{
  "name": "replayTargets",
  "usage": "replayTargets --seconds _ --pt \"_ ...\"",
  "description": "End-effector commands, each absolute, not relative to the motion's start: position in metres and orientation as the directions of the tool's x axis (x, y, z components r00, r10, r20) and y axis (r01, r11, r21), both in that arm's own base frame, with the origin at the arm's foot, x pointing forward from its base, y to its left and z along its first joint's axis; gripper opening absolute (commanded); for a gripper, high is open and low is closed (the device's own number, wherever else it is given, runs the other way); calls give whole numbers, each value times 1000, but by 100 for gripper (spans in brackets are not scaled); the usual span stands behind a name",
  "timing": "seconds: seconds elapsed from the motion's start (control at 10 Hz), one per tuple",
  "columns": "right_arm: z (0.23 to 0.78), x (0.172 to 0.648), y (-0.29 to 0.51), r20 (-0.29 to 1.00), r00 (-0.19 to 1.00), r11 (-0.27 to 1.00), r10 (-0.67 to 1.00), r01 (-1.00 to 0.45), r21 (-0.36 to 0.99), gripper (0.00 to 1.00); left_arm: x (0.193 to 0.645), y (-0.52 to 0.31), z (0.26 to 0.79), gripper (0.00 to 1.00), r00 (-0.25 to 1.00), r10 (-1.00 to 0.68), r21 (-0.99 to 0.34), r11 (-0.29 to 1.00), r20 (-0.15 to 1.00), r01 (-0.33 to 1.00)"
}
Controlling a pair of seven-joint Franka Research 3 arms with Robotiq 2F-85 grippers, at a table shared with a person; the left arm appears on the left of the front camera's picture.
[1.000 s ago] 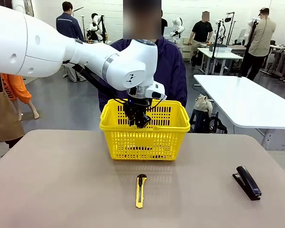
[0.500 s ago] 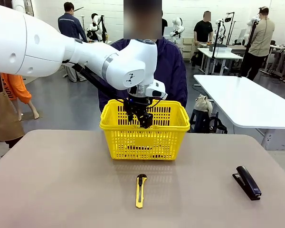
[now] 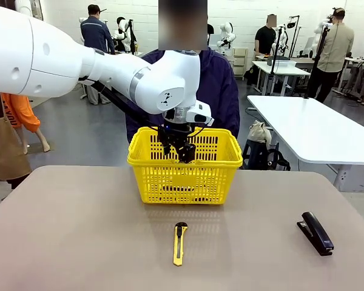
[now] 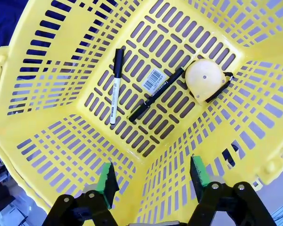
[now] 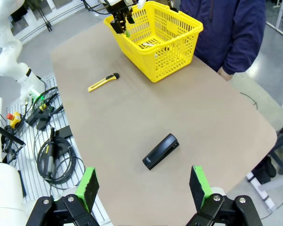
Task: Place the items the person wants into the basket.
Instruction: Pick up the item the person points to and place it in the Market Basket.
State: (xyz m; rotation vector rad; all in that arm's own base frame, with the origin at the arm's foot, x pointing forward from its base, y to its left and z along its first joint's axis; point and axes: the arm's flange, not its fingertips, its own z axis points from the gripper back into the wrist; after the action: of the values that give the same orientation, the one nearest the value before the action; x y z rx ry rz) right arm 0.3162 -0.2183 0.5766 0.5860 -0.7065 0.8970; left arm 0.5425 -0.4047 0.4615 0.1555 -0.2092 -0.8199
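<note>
The left gripper point(image 4: 153, 181) hangs over the bright yellow slotted plastic shopping basket point(image 3: 185, 176), jaws spread and empty, green pads apart with nothing between them. Below it on the basket floor, in the wrist view, going left to right: the white marker with black cap point(image 4: 115, 84) lies off to the gripper's left, the thin black pen point(image 4: 155, 94) slants across straight ahead of the fingers, and the small yellow tape measure with black strap point(image 4: 206, 80) sits ahead and to the right, touching the pen's far end. All three wanted items are in, by the look of it, so the step in hand is a clean exit. Doing it well means lifting straight up and keeping the jaws spread until the fingertips clear the basket rim, before swinging away, so nothing catches the slotted wall or tips the basket.

On the table on the robot's side of the gripper lies the yellow-and-black utility knife point(image 3: 179, 243), well apart; farther right, the black stapler point(image 3: 316, 233). Neither belongs in. The person in the dark purple jacket point(image 3: 221, 94) stands just behind the basket. The right gripper point(image 5: 141, 186) hovers high over the near table edge, wide open, holding nothing, the stapler straight ahead of its fingers.
</note>
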Motion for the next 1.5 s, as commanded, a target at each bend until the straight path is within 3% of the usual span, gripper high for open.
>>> replayTargets --seconds 0.0,0.1,0.2,0.8,1.2,1.4 --pt "575 317 -218 778 413 490 473 -858 157 100 540 -398 464 81 670 -726 216 687 155 694" --pt "575 317 -218 778 413 490 473 -858 157 100 540 -398 465 81 671 -724 218 689 157 692" --pt "575 317 -218 778 413 490 473 -858 157 100 540 -397 467 100 672 -722 214 691 162 690" --pt "575 317 -218 778 413 490 473 -858 157 100 527 -391 498 100 669 -711 219 704 218 676" --pt "575 317 -218 778 413 490 473 -858 157 100 423 -354 603 100 644 -734 147 676 215 722" --pt "575 317 -218 778 413 490 473 -858 157 100 381 -322 617 100 644 -732 93 674 224 733"
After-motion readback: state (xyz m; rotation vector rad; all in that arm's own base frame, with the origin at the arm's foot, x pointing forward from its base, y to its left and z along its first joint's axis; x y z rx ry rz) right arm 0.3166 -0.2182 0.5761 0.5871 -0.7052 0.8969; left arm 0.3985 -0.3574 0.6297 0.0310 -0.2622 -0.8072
